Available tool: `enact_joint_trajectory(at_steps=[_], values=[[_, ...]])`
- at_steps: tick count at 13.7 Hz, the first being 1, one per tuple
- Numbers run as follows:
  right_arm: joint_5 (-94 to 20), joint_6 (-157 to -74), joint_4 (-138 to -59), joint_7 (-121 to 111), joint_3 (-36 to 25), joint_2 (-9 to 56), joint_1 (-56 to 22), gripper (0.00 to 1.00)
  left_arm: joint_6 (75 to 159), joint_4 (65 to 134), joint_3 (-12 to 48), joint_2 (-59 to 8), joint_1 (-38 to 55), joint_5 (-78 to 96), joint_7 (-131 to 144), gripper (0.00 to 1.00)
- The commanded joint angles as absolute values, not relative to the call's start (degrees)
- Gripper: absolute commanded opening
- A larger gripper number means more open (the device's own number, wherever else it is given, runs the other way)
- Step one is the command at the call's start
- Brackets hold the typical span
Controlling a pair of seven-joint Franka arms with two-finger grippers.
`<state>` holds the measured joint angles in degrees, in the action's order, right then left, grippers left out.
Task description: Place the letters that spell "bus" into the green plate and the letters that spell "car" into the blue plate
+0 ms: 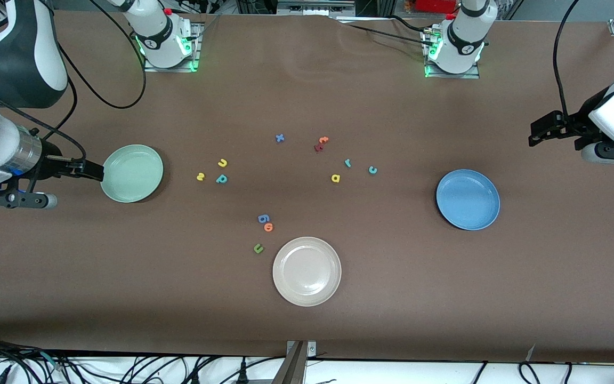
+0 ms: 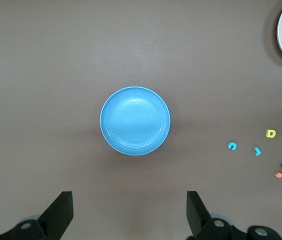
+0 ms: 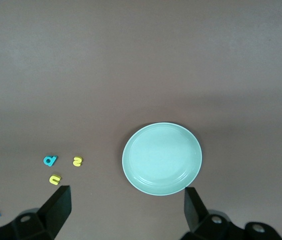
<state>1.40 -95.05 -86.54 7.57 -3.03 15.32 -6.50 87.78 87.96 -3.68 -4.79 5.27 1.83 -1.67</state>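
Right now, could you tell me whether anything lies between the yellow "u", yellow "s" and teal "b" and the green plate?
Nothing visible does. The yellow "u", yellow "s" and teal "b" lie together on bare table beside the green plate, toward the table's middle. The open right gripper hangs at the plate's outer edge.

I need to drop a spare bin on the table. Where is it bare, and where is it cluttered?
Bare cloth lies between the beige plate and the blue plate, and between the green plate and the table edge nearest the front camera. Crowded: the foam letters scattered across the middle.
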Motion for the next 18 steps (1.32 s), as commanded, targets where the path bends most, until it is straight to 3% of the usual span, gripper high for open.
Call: enact_joint_trajectory(at_steps=[1,5,12,14,18], values=[[0.70,-94.31,-85.87,8.09,-3.34,15.29,-6.86,1.00,87.28,87.80,-3.78,-4.66,5.62,0.79,-2.99,1.00],[0.27,-94.04,-86.13,8.87,-3.17,15.29,-7.12,1.00,87.28,87.89,-3.78,-4.66,5.62,0.79,-2.99,1.00],[-0.35,-94.12,-89.11,24.16,-3.08,16.96,-15.28,0.99,86.40,87.89,-3.69,-4.66,5.36,0.70,-3.25,1.00],[-5.77,-99.37,-94.01,28.53,-2.99,16.62,-16.25,0.99,86.40,87.89,-3.69,-4.66,5.45,0.70,-3.16,1.00],[-6.24,-109.66,-106.40,33.66,1.57,13.98,-16.44,0.98,86.31,87.98,-3.69,-4.66,5.45,0.70,-3.16,1.00]])
